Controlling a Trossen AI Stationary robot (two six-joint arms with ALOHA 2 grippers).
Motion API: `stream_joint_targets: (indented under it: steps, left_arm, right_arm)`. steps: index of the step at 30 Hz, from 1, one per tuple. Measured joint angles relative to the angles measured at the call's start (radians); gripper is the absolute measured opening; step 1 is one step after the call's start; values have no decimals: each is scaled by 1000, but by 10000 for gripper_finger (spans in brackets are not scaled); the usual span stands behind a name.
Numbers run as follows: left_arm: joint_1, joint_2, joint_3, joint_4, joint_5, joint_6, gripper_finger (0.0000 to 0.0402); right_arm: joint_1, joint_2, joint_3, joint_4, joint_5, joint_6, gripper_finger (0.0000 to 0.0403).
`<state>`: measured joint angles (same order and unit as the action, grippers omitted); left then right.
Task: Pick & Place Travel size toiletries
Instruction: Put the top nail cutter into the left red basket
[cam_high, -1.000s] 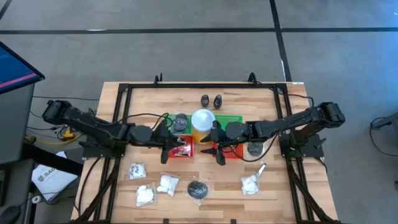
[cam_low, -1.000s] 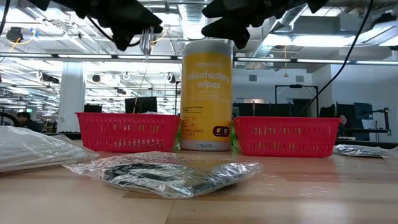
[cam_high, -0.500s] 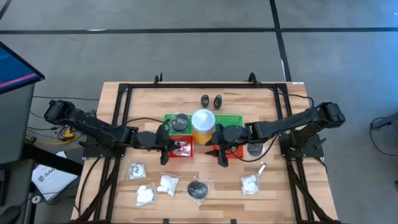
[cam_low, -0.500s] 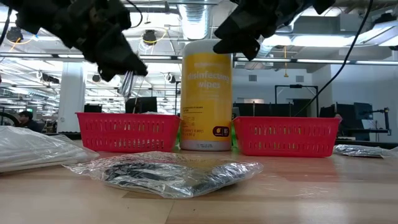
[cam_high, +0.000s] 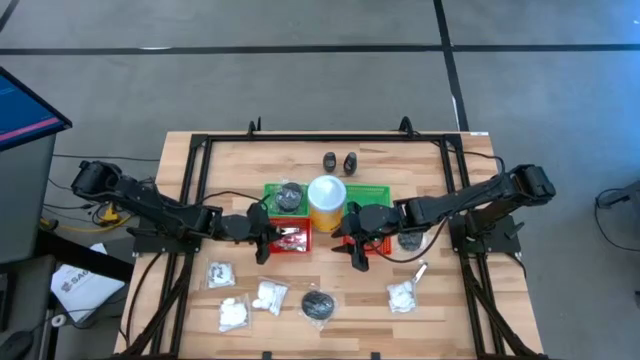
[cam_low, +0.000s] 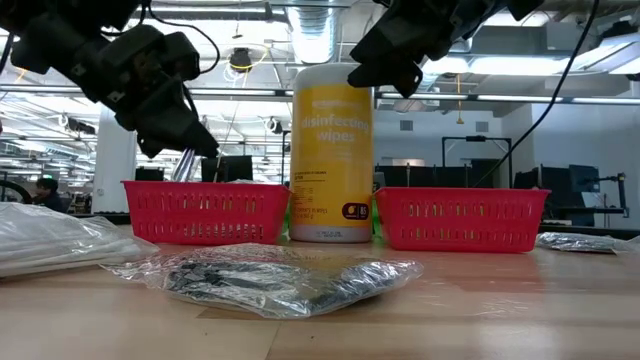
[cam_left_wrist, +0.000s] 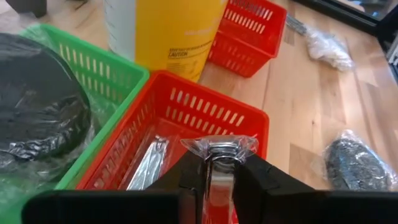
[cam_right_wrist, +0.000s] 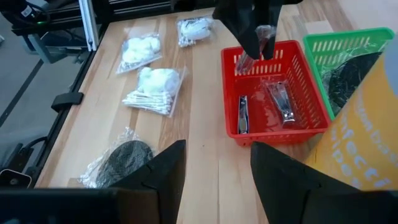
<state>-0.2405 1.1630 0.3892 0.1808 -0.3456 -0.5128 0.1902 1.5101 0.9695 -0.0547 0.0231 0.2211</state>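
My left gripper (cam_left_wrist: 219, 163) is shut on a clear-wrapped silvery tool (cam_left_wrist: 219, 148) above the left red tray (cam_left_wrist: 186, 106), where another silvery piece (cam_left_wrist: 149, 163) lies. In the low view the packet (cam_low: 190, 160) hangs just above that tray's rim (cam_low: 205, 190). My right gripper (cam_right_wrist: 217, 180) is open and empty, high near the yellow cylinder (cam_high: 326, 200). White lumpy packets (cam_high: 233, 313), a wrapped dark pad (cam_high: 318, 304) and two tiny black bottles (cam_high: 340, 161) lie on the table. My left gripper pinches the clear-wrapped silvery tool between its two fingers, by the wrapper's upper end (cam_left_wrist: 219, 155). The fingers slant down from the table's left. The packet is lifted clear and hangs below the fingertips (cam_right_wrist: 261, 38) over the red tray.
A green tray (cam_left_wrist: 99, 68) behind the left red tray holds a wrapped dark pad (cam_left_wrist: 37, 118). A second red tray (cam_low: 460, 215) stands to the right of the yellow cylinder. Another dark pad (cam_high: 410, 238), a white packet (cam_high: 402, 295) and a small tube (cam_high: 420, 270) lie at the right.
My left gripper has come down toward the left red tray and tipped its fingers downward, still shut on the wrapped silvery tool, which now hangs just above the tray's rim. My right gripper has shifted a little toward the table's right.
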Motion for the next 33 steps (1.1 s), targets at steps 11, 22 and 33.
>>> stream_joint_targets:
  steps: [11,22,33]
  left_arm:
    - [0,93,0,17,-43,6,61]
    - [1,123,0,69,-54,15,98]
    - [0,123,0,97,-91,16,218]
  right_arm:
    - [0,0,0,-6,0,-3,168]
    - [0,0,0,-47,0,13,169]
    - [0,0,0,-58,0,15,169]
